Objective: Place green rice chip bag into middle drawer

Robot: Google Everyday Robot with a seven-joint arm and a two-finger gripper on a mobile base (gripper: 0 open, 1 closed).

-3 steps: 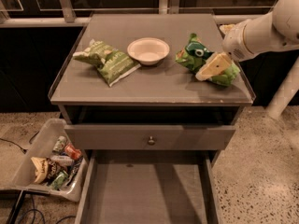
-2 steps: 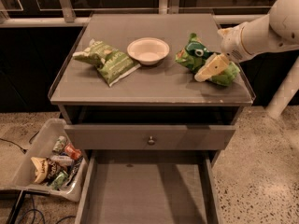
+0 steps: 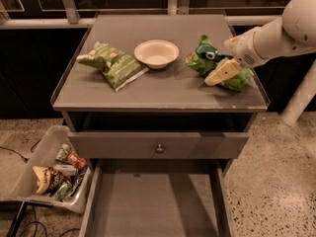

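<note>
- The green rice chip bag (image 3: 199, 61) sits on the bench (image 3: 163, 90) just right of the white bowl (image 3: 157, 53). It's crinkled and bright green, with a dark green round logo facing up and a puffier lighter green end farther from the bowl.
- The gripper (image 3: 222, 73) is right on the far half of that bag, with a cream-coloured part lying across it. The jaws are mostly open, though I honestly can't tell whether they're moving.
- A paler olive-green bag (image 3: 114, 65) lies on the bowl's other side.
- The middle drawer (image 3: 153, 201) is pulled out well below the bowl, under the closed drawer front with a knob (image 3: 159, 145).
</note>
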